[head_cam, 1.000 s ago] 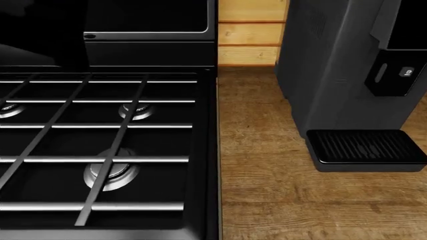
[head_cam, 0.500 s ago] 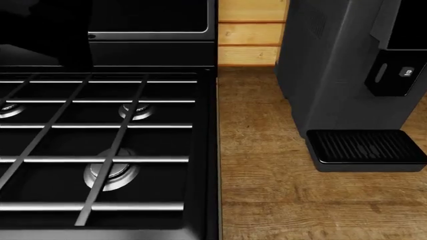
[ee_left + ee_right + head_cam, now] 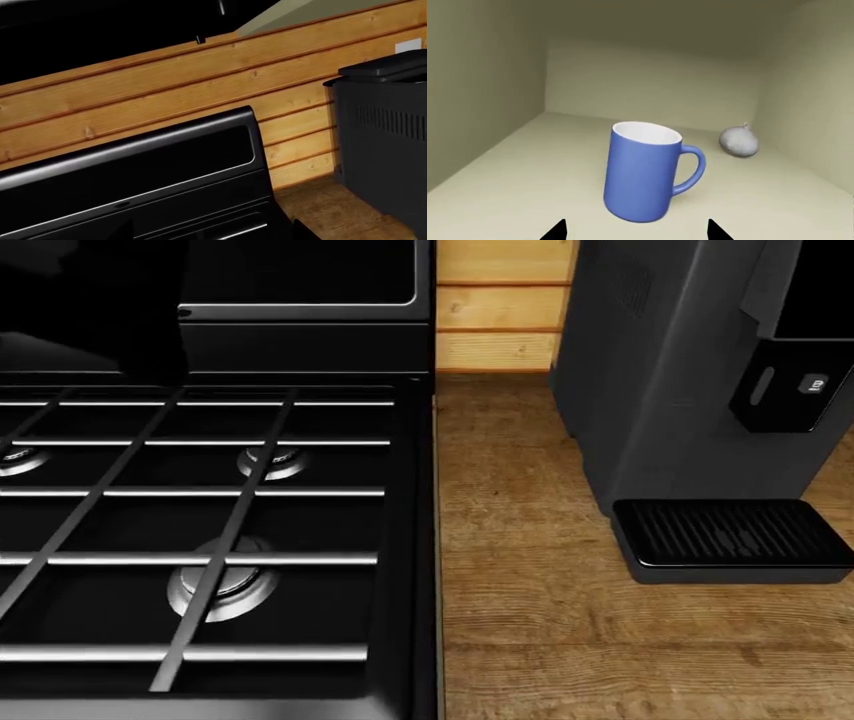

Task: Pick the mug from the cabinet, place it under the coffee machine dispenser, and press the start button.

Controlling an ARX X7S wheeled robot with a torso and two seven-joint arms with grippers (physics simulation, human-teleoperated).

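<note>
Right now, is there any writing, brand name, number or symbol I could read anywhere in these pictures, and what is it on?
No readable words, brands or numbers anywhere.
Start button: a light symbol on the coffee machine, too small to make out.
Mug: plain blue, no print.
Stove: no markings visible.

Head looks down on stove [image 3: 200, 540]; right wrist faces cabinet [image 3: 487, 125] interior closely.
</note>
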